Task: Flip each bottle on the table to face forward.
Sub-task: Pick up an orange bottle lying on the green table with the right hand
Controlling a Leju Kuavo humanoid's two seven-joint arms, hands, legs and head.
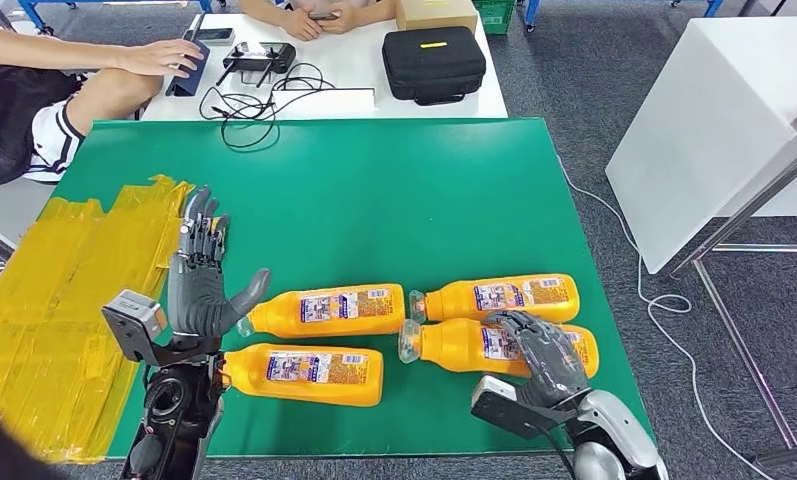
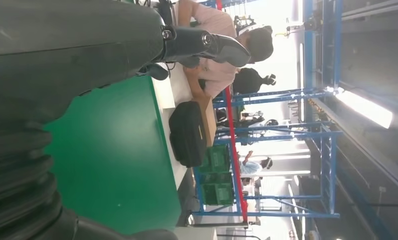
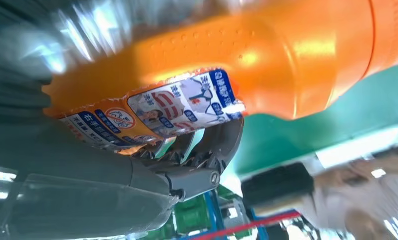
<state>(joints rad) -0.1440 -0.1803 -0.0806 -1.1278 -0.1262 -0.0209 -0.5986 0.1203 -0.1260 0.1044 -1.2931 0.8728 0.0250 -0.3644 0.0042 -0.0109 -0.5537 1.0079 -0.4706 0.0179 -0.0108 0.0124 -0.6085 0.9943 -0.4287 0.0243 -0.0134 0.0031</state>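
Green counter (image 1: pixel 374 200), wide and slick-looking, carrying four orange bottles lying on their sides near the front edge, in two rows of two. Yellow tape patch (image 1: pixel 54 300) covering the counter's left margin, well apart from the bottles. Behind, a white table (image 1: pixel 364 60) with a black case (image 1: pixel 434 62) and cables, and people seated at it.

Front-right bottle (image 1: pixel 499 345) gripped around its labelled middle by the right robot hand (image 1: pixel 544 355), fingers curled over the body; the right wrist view confirms the wrap on the label. Just beside it, apparently touching, the rear-right bottle (image 1: pixel 499 297).

Rear-left bottle (image 1: pixel 324 310) with its cap end close to the thumb of the left robot hand (image 1: pixel 199 285), which stands open, fingers spread upward, holding nothing. Front-left bottle (image 1: pixel 304 372) just beside that arm.

Likely risks, largest first: lifting the held bottle probably nudges the rear-right neighbour, turning its label away again. Round smooth plastic may slip within the fingers mid-turn, leaving the label half-rotated. Released bottle could roll toward the near edge, close by. Left thumb may bump the rear-left cap if that arm shifts.
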